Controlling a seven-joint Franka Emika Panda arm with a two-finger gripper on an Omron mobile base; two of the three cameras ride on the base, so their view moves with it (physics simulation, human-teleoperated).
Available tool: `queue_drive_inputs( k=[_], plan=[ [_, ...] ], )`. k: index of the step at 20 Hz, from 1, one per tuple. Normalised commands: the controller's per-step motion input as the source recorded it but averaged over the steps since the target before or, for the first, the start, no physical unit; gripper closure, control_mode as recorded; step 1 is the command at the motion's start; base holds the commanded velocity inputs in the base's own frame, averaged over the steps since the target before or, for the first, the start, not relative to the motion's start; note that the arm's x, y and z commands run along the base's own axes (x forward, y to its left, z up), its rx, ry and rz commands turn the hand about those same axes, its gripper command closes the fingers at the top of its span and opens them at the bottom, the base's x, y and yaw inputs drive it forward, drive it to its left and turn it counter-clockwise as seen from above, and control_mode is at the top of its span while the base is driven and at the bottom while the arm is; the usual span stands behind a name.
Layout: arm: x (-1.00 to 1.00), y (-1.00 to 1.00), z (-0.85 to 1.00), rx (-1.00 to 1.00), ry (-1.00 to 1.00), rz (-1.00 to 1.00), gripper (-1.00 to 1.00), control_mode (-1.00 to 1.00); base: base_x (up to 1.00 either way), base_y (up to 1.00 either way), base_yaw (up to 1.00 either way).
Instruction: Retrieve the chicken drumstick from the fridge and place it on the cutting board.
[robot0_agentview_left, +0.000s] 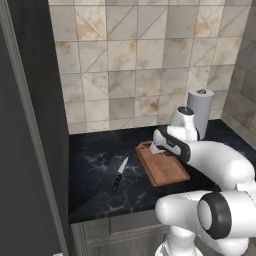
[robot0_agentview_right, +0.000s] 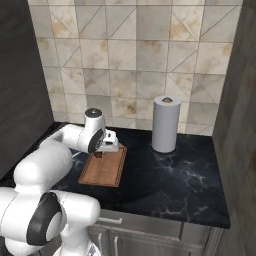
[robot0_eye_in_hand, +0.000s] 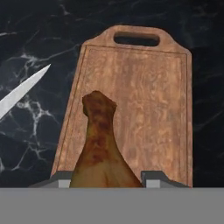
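Fingers (robot0_eye_in_hand: 107, 178) pinching chicken drumstick (robot0_eye_in_hand: 101, 144) above cutting board (robot0_eye_in_hand: 148, 105); seemingly no contact, hand view.

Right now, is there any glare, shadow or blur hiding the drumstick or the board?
Hand view: the brown club-shaped chicken drumstick and reddish-brown wooden cutting board are sharp and evenly lit, no glare. Both base views: softer and coarser; the white arm covers part of the board.

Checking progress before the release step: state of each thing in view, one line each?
drumstick: held in the gripper, above the board, not yet set down
gripper: shut on the drumstick, over the board
board: flat on the counter, top bare
knife: lying flat on the counter left of the board, untouched
paper towel roll: upright on the counter, right of the board
counter: dark marble, carries board, knife, roll
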Motion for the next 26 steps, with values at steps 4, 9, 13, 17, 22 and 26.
queue_drive_inputs(
  k=[4, 9, 13, 17, 22, 26],
  plan=[
    [0.26, 0.00, -0.59, -0.02, 0.01, 0.00, 1.00, -1.00, 0.00, 0.00, 0.00],
    [0.30, -0.02, -0.51, 0.00, 0.00, 0.00, 1.00, -1.00, 0.00, 0.00, 0.00],
    [0.34, -0.04, -0.40, 0.00, 0.03, 0.00, 1.00, -1.00, 0.00, 0.00, 0.00],
    [0.36, -0.06, -0.35, 0.00, 0.05, 0.00, 1.00, -1.00, 0.00, 0.00, 0.00],
    [0.34, -0.04, -0.38, 0.00, 0.05, 0.00, 1.00, -1.00, 0.00, 0.00, 0.00],
    [0.25, 0.00, -0.50, 0.00, 0.04, 0.00, 1.00, -1.00, 0.00, 0.00, 0.00]
  ],
)
